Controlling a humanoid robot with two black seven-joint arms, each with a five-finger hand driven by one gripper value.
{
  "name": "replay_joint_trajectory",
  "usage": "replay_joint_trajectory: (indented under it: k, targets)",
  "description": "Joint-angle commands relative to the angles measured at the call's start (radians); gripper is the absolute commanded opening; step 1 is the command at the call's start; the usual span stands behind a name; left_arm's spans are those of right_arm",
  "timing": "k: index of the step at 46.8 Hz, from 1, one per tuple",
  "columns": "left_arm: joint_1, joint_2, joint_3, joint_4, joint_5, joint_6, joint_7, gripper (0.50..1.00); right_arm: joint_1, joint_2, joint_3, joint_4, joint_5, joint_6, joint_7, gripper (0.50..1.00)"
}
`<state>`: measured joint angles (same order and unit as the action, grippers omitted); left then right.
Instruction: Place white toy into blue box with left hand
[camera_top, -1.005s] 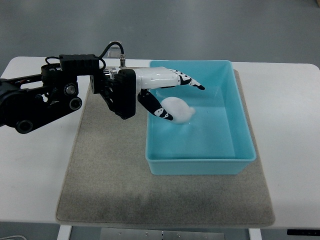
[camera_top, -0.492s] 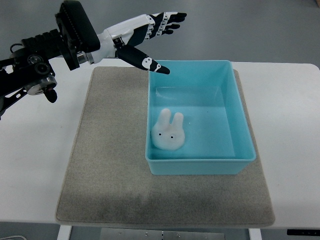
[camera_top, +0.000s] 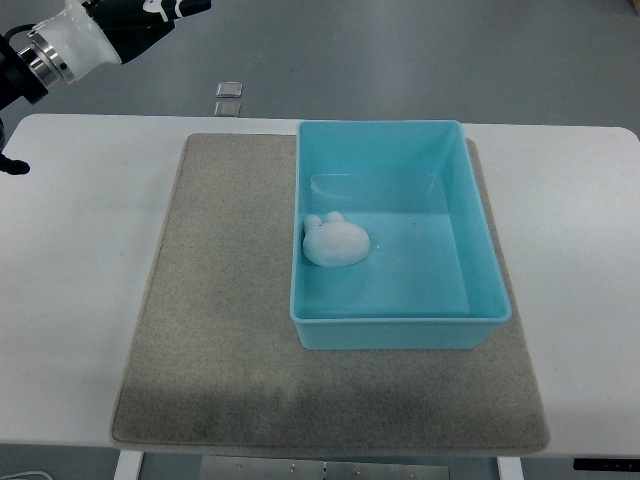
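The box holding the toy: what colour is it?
Light blue box, plain, seen in the top view.

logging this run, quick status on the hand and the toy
Left hand at top left corner, fingers cut off by the frame. White bunny toy lying inside blue box, against its left wall. Nothing in the way.

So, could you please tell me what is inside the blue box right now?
Only the white toy lies inside the blue box, against its left wall. The floor directly beneath the toy is covered.
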<state>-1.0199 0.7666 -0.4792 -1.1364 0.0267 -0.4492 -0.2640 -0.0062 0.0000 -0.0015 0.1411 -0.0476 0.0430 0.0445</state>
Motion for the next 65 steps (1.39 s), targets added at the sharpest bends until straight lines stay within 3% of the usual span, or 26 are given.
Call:
replay_joint_trajectory:
  k: [1,5,18,27,35,53,65]
  targets:
    - [0.053,0.000,-0.033,0.009,-0.079,-0.016,0.084,0.999,0.000,0.000,0.000,0.000,0.000,0.000,0.000,0.936]
    - [0.110,-0.001,-0.085,0.009,-0.111,-0.026,0.149,0.999,0.000,0.000,0.000,0.000,0.000,0.000,0.000,0.936]
    - [0.210,-0.038,-0.176,0.082,-0.117,-0.046,0.261,1.000,0.000,0.000,0.000,0.000,0.000,0.000,0.000,0.936]
    - [0.211,-0.067,-0.197,0.182,-0.122,-0.140,0.295,1.000,0.000,0.000,0.000,0.000,0.000,0.000,0.000,0.936]
    - [0.211,-0.096,-0.239,0.245,-0.120,-0.162,0.350,1.000,0.000,0.000,0.000,0.000,0.000,0.000,0.000,0.936]
    - [0.192,-0.213,-0.240,0.503,-0.122,-0.162,0.407,1.000,0.000,0.000,0.000,0.000,0.000,0.000,0.000,0.936]
    - [0.195,-0.210,-0.248,0.497,-0.125,-0.162,0.411,1.000,0.000,0.000,0.000,0.000,0.000,0.000,0.000,0.936]
